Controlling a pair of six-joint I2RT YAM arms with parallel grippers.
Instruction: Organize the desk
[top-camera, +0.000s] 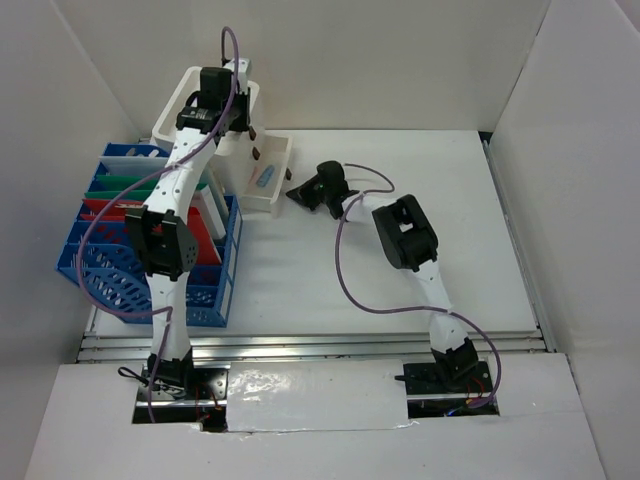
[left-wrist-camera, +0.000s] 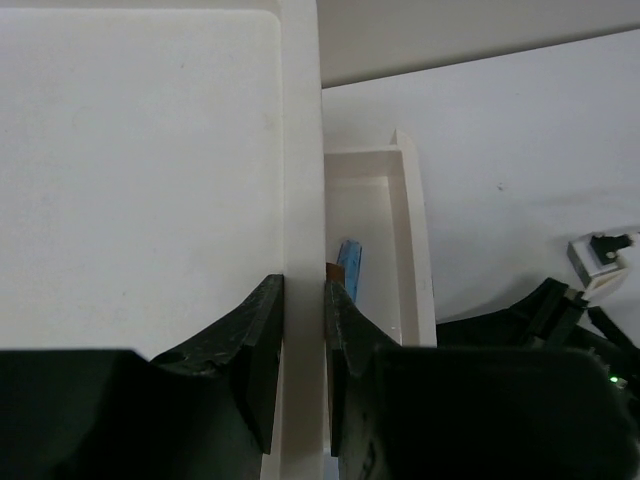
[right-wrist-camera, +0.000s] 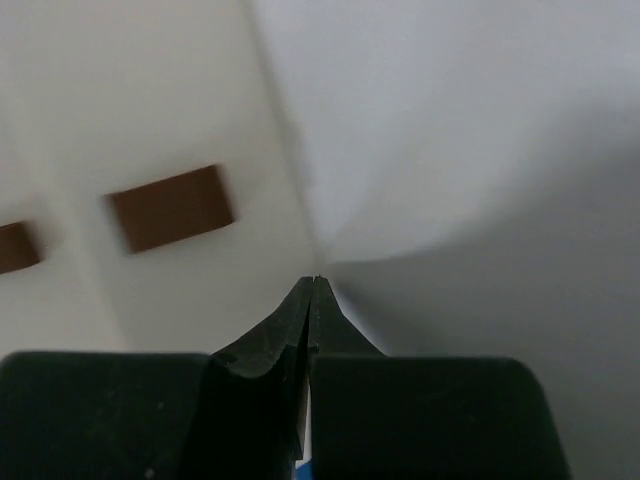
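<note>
The white desk (top-camera: 400, 280) carries a white open-top box (top-camera: 172, 108) at the back left. My left gripper (top-camera: 228, 118) is shut on that box's side wall (left-wrist-camera: 300, 180), one finger on each face. A white drawer (top-camera: 281, 160) stands out of the box with a blue item (left-wrist-camera: 348, 268) lying in it. My right gripper (top-camera: 293, 195) sits at the drawer's front and is shut, its tips (right-wrist-camera: 315, 282) close to the white front panel, right of a brown knob (right-wrist-camera: 172, 207). A thin strip of white and blue shows between its fingers.
A blue wire basket (top-camera: 215, 300) holding red, green and white folders stands at the left, beside the left arm. White walls close in the sides and back. A silver rail (top-camera: 330, 345) runs along the near edge of the desk.
</note>
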